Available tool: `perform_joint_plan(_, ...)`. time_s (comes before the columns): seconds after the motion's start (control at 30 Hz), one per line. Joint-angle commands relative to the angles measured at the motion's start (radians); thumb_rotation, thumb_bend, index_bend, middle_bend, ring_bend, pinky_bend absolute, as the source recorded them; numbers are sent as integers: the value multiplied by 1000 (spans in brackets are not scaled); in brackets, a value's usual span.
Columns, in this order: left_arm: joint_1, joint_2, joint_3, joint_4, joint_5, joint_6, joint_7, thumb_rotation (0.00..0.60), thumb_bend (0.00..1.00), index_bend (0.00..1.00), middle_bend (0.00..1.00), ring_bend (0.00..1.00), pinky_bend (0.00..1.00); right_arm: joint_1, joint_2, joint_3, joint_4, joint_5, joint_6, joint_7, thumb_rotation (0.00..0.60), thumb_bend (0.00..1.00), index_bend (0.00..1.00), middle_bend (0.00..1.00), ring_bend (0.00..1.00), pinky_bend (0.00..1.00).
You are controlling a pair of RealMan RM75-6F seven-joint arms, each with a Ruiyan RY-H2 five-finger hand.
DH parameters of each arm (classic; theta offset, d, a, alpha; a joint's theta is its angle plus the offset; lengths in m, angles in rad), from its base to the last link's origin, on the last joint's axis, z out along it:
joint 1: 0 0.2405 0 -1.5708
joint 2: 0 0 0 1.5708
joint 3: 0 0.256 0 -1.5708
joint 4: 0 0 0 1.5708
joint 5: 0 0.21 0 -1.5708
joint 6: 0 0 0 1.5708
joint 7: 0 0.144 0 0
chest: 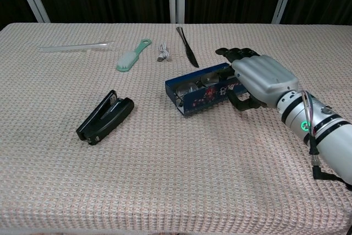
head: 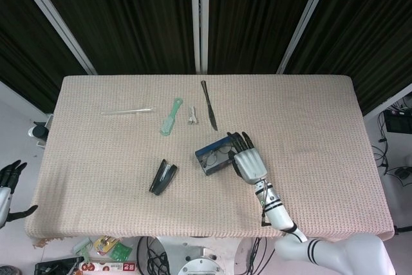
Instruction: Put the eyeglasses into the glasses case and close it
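"Two steps make up this job, and by my reading the second is the one in hand. Nearest, at the right, the right hand (chest: 258,81) lies against the right end of the glasses case (chest: 202,93), its dark fingers (chest: 236,53) reaching along the case's far edge and the thumb tucked at the near side. The lid stands partly raised, its printed blue face tilted toward the near edge."

"Where are the eyeglasses?"

"Inside the case, I think: through the gap at the left end I see pale lens shapes, the eyeglasses (chest: 191,87), though the lid hides most of them. The case sits at mid-table, slightly right of centre."

"What does the next move call for?"

"Pressing the lid the rest of the way down until it seats, I judge, with the body kept from sliding on the cloth. The left hand (head: 9,175) hangs off the table at the far left with fingers spread, holding nothing."

"Materials?"

"The table (chest: 165,191) wears a beige waffle-weave cloth, grippy-looking. The case looks like a rigid, flat-sided box. Left of it and nearer lies a black stapler (chest: 104,116), a glossy wedge. Farther off lie a mint-green brush (chest: 132,56) with pale bristles, a small white cable (chest: 163,53), a dark slim knife (chest: 187,39), and at far left a clear plastic stick (chest: 77,46)."
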Motion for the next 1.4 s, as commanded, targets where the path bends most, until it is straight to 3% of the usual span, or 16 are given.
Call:
perform_joint_plan(0.03, 1, 1, 1, -1, 1, 2, 0, 600, 109, 49, 30, 44, 194, -52, 66, -29, -75, -1, 32, -3, 600, 505, 764, 0, 0, 0)
perform_joint_plan(0.27, 0, 6, 2, -9, 6, 4, 5, 600, 109, 49, 30, 44, 195, -129, 203, -88, -247, -13, 69, -12, 600, 505, 791, 0, 0, 0)
perform_joint_plan(0.47, -9, 6, 3, -22, 13, -2, 16, 600, 110, 48, 29, 44, 195, -116, 219, -56, -292, -6, 51, -25, 600, 505, 804, 0, 0, 0)
perform_joint_plan(0.73, -11, 11, 3, -27, 3, -15, 23, 600, 111, 49, 28, 44, 195, -54, 127, 8, -183, 6, -1, 3, 600, 479, 786, 0, 0, 0)
perform_joint_plan(0.97, -10, 12, 4, -24, -1, -20, 21, 600, 111, 49, 28, 44, 195, -26, 51, 8, -46, -37, 1, 82, 600, 477, 737, 0, 0, 0)
perform_joint_plan(1.07, -9, 10, 6, -21, -1, -21, 18, 600, 111, 49, 28, 44, 195, -21, 23, 1, 16, -71, 26, 127, 600, 477, 587, 0, 0, 0)
perform_joint_plan(1.13, -9, 9, 7, -19, 1, -21, 16, 600, 112, 49, 28, 44, 195, -17, 6, -4, 57, -90, 39, 159, 600, 469, 389, 0, 0, 0)
perform_joint_plan(1.2, -9, 9, 8, -18, 2, -22, 16, 600, 111, 49, 28, 44, 195, -13, -5, -8, 84, -101, 43, 181, 600, 432, 127, 0, 0, 0)
perform_joint_plan(1.23, -9, 8, 8, -18, 2, -21, 15, 600, 111, 49, 28, 44, 195, -11, -11, -9, 98, -107, 46, 195, 600, 412, 54, 0, 0, 0)
perform_joint_plan(1.27, -9, 8, 8, -18, 2, -21, 15, 600, 111, 49, 28, 44, 195, -9, -16, -10, 108, -111, 48, 204, 600, 392, 8, 0, 0, 0)
perform_joint_plan(1.4, -10, 8, 8, -17, 4, -21, 15, 600, 111, 49, 28, 44, 195, -5, -38, -9, 148, -131, 73, 248, 600, 362, 0, 0, 0, 0)
